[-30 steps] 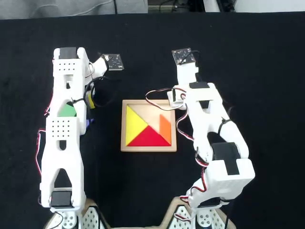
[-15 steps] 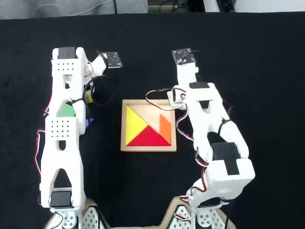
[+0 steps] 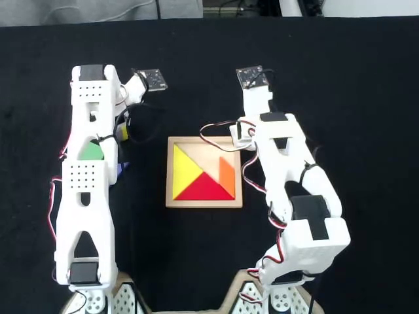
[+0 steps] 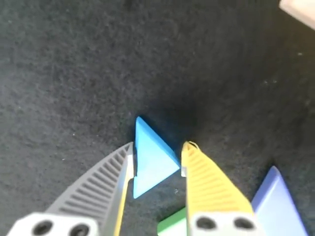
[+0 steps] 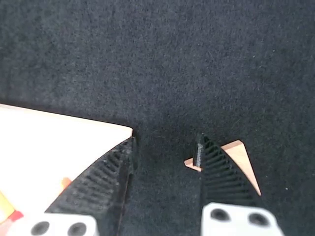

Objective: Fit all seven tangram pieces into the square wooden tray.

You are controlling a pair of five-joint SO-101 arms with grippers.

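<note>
The square wooden tray (image 3: 204, 204) lies mid-table with a yellow triangle (image 3: 184, 171), a red triangle (image 3: 206, 190) and an orange piece (image 3: 226, 174) in it. Left of the tray, my left gripper (image 4: 157, 147) has its grey and yellow fingers pressed against both sides of a blue triangle (image 4: 150, 160) on the black cloth. A green piece (image 4: 172, 226) and a lavender piece (image 4: 275, 206) lie close beside it. My right gripper (image 5: 165, 142) stands open at the tray's far right corner (image 5: 64, 140), with nothing between its fingers. A pale pink triangle (image 5: 241, 157) lies partly behind one black finger.
In the high view the left arm covers most of the loose pieces; green (image 3: 91, 152) and lavender (image 3: 121, 169) show around it. Black cloth runs free to the right of the right arm and in front of the tray.
The left arm's wrist has shifted slightly to the left and away from the tray. The right arm and the tray's pieces have not moved.
</note>
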